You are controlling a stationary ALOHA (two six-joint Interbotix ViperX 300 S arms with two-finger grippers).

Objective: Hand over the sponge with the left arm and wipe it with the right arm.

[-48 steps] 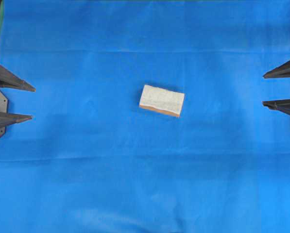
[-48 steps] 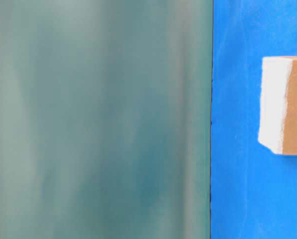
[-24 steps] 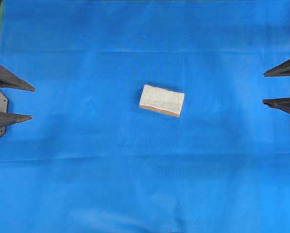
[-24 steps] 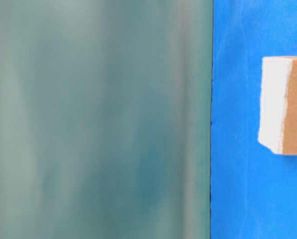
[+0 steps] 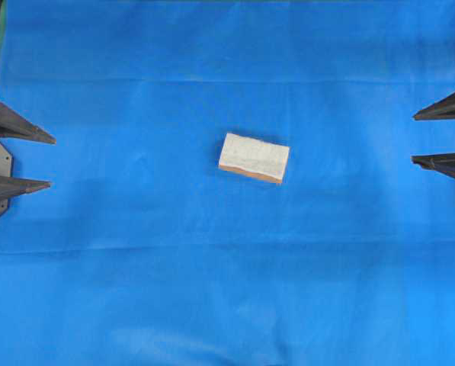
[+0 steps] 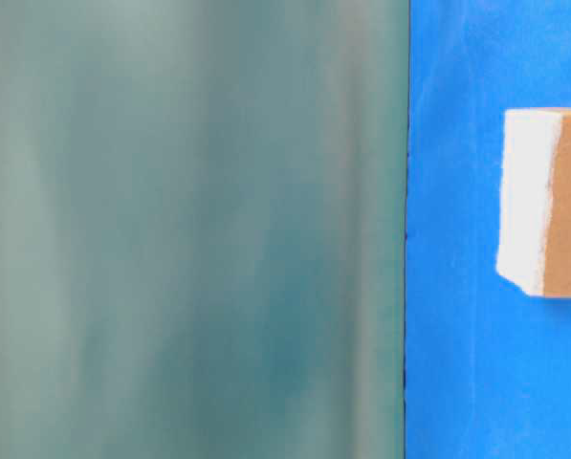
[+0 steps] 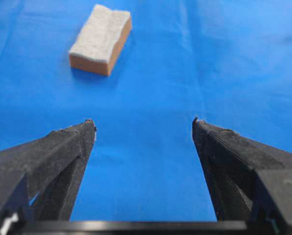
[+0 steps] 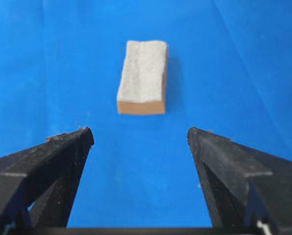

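**Sponge waits mid-cloth, both arms parked**

One sponge [image 5: 254, 158] lies flat on the blue cloth [image 5: 212, 290], about midway between its left and right edges, whitish face up and orange-brown layer along the near side (a lie that leaves its long sides free for a pinch). The left gripper [image 5: 50, 162] sits at the cloth's left edge and the right gripper [image 5: 414, 139] at the right edge, each with jaws spread and empty, well apart from it, likely a start pose. Count: one sponge, two grippers.
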